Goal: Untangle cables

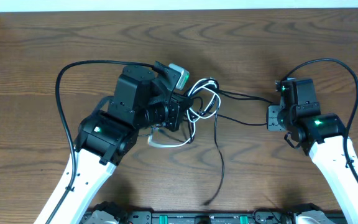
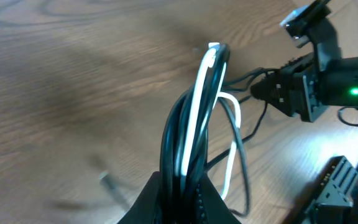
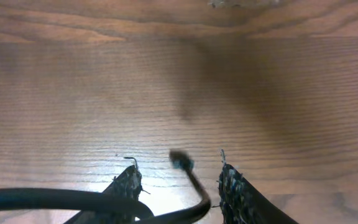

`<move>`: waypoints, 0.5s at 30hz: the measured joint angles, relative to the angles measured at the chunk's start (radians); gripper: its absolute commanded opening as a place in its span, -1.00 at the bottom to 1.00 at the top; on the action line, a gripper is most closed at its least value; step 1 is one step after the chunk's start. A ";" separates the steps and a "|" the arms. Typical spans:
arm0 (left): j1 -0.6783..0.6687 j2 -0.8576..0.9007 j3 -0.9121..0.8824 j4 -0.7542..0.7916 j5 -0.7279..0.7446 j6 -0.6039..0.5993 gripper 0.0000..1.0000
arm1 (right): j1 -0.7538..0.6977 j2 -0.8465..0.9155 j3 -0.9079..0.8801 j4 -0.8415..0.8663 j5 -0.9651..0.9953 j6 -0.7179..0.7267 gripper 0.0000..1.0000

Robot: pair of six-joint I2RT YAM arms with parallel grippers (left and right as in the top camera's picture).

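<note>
The cables [image 1: 201, 102] form a tangle of black cords and a white one at the table's middle. My left gripper [image 1: 187, 116] is shut on this bundle. In the left wrist view its jaws [image 2: 182, 196] clamp several black cords and the white cord [image 2: 199, 93], which arch upward. Three black strands run right to my right gripper [image 1: 272, 117]. In the right wrist view its fingers [image 3: 176, 165] stand apart, with a black cord [image 3: 55, 199] crossing the left finger and a plug end [image 3: 180, 162] curling up loose between them.
One black cable [image 1: 220, 165] trails from the tangle toward the table's front edge. A white loop [image 1: 166, 143] lies under the left arm. Thick black arm wires arch over each arm. The right arm [image 2: 328, 87] shows in the left wrist view. The wooden table's [image 1: 36, 37] far edge is at the top.
</note>
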 measured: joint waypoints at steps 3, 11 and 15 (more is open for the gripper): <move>0.000 0.000 0.000 0.000 -0.018 0.000 -0.85 | 0.000 0.000 0.000 0.003 -0.001 0.003 -0.19; 0.010 0.000 0.000 0.001 -0.087 0.000 -0.85 | -0.029 0.000 0.000 0.119 -0.254 -0.079 0.08; 0.014 0.000 0.000 0.000 -0.140 0.000 -0.85 | -0.031 0.000 -0.002 0.249 -0.495 -0.149 0.25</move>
